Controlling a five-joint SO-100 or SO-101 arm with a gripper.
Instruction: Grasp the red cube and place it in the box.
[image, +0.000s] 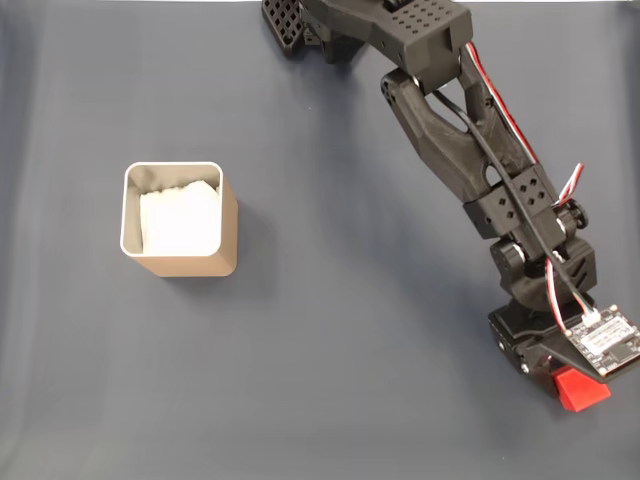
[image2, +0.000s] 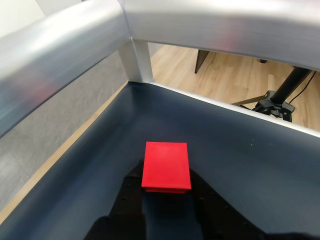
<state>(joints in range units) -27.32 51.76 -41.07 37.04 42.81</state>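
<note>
Around my workspace: mat, frame, floor, tripod.

I see a dark blue-grey mat (image: 330, 330) covering the table in the fixed view. From the wrist view I see silver aluminium rails (image2: 210, 25) framing the table edge, a light wooden floor (image2: 235, 75) beyond them, and black tripod legs (image2: 280, 102) standing on that floor at right.

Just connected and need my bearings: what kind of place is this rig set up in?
Probably an indoor lab or hobby workspace: a dark blue mat on a table framed by aluminium rails, a wood floor beyond, and a black tripod standing there.
</note>
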